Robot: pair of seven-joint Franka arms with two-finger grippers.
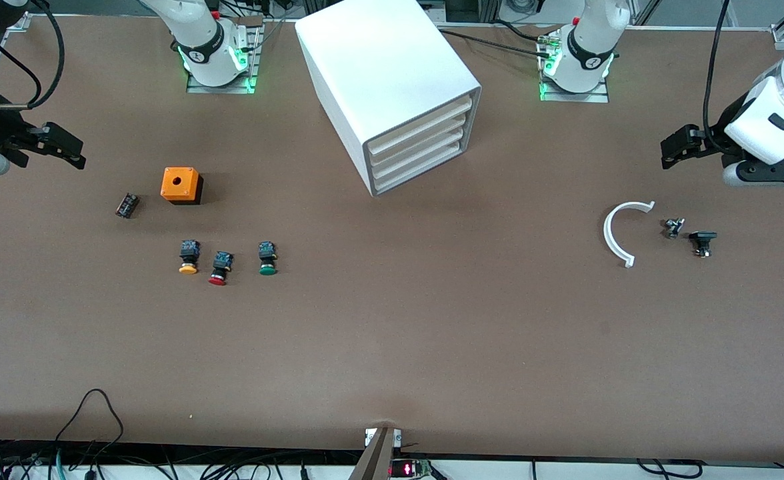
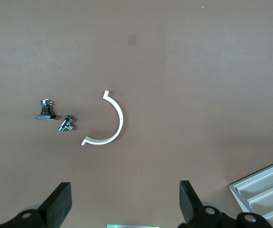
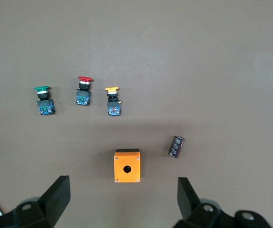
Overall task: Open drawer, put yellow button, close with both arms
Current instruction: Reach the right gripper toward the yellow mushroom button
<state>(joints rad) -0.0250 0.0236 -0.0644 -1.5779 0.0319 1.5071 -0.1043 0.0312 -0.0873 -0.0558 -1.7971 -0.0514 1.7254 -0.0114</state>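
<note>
- Front view: a brown table (image 1: 392, 347) carries a large white cabinet (image 1: 385, 73) at the middle of the edge where the arms' bases stand. It holds 4 shallow drawers, all pushed in; the drawer (image 1: 422, 123) of the task is the uppermost.
- Front view: the yellow button (image 1: 189, 257) lies toward the right arm's end of the table, first in a row of 3 with the red button (image 1: 220, 268) in the middle and the green button (image 1: 267, 259) nearest the cabinet. All 3 lie apart from each other, caps toward the front camera.
- Front view: an orange box (image 1: 181, 185) with 1 round hole on top sits farther from the camera than the row, and a small dark component (image 1: 127, 205) lies just beside it, toward the table's end.
- Front view: the right gripper (image 1: 59, 148) hangs over the table's edge at the right arm's end, holding nothing. The left gripper (image 1: 682, 145) hangs over the left arm's end, also holding nothing.
- Front view: a white curved bracket (image 1: 615, 233), a small metal fitting (image 1: 673, 228) and a black part (image 1: 702, 241) lie in a line near the left arm's end.
- Left wrist view: the left gripper's fingers (image 2: 59, 205) stand wide apart above the bracket, fitting and black part. A corner of the cabinet shows at the frame's edge.
- Right wrist view: the right gripper's fingers (image 3: 58, 195) stand wide apart above the orange box; the yellow button lies on the bare table, untouched.
</note>
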